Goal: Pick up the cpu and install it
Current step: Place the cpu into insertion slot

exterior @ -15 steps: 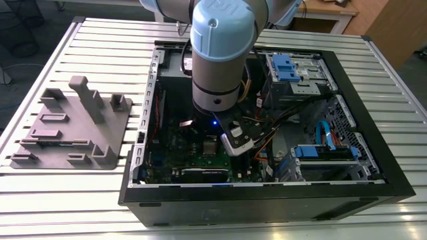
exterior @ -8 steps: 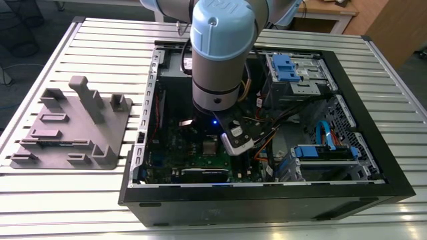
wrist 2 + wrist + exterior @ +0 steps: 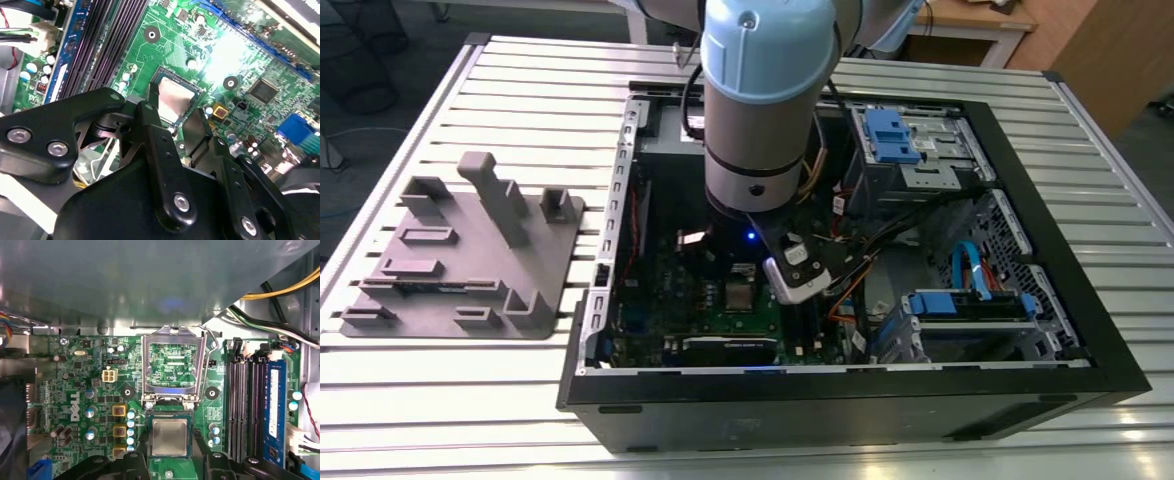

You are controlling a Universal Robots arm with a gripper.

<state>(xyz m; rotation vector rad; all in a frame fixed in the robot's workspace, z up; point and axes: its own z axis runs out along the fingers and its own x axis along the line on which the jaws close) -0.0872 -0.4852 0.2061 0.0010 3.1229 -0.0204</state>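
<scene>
1. Slatted metal table underneath, an open computer case lying on it, and the arm reaches straight down inside. Let's go to the business end.
2. Here's the gripper, right down at the socket: black fingers parted, one on each side of the cpu, clamping nothing.
3. Look at the first wrist view. The cpu lies flat in the socket, silver top up, with a thin dark strip of socket showing between the chip and each fingertip.
4. Just beside the seated chip, between it and the case's metal wall, the load plate stands flipped open, with green board visible through its window. Its wire lever sits at one corner.
5. Around all that is the green motherboard. Dark memory slots run along one side of the socket, a blue memory stick next to them.
6. Further out, yellow and black cables trail past the case wall.
7. In the exterior view, drive bays with blue tabs fill the case's side towards the exterior view's right.
8. Out on the table, at the exterior view's left and well apart from the case, sits a grey moulded fixture with upright posts.
</scene>
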